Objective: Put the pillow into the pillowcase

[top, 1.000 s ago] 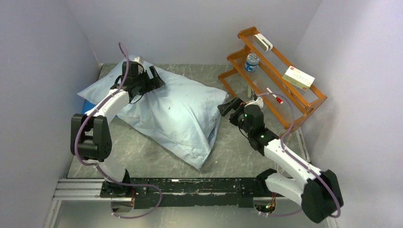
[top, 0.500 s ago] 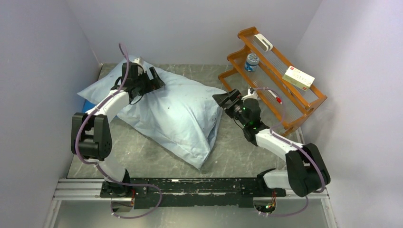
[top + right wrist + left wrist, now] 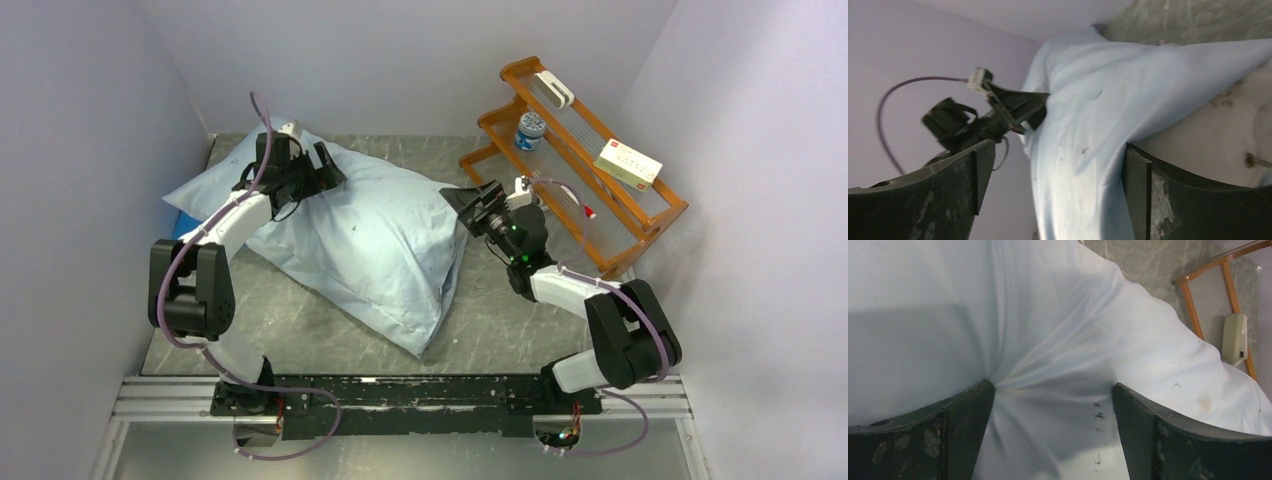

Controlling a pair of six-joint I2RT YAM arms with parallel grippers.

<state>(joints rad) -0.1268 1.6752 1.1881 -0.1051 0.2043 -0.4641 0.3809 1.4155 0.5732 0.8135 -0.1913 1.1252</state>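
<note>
The pale-blue pillowcase [image 3: 370, 240] lies plump and filled across the table, from the far left to the near middle. The white pillow itself does not show; it seems to be inside the case. My left gripper [image 3: 325, 163] is open, with its fingers pressed down into the cloth at the far left end. In the left wrist view [image 3: 1053, 386] wrinkles gather between the fingers. My right gripper [image 3: 462, 200] is open at the case's far right corner. In the right wrist view [image 3: 1058, 145] the blue cloth [image 3: 1088, 125] lies between the spread fingers.
An orange two-tier rack [image 3: 575, 160] stands at the back right, close behind my right wrist. It holds a small bottle [image 3: 531, 130], a white box [image 3: 628, 162] and a white device [image 3: 553, 88]. A bright-blue mat [image 3: 181, 222] peeks from under the pillowcase at the left. Walls close in on both sides.
My right gripper has moved left and away from me, from beside the rack to the pillowcase's far right corner. The left arm and the pillowcase have not moved.
</note>
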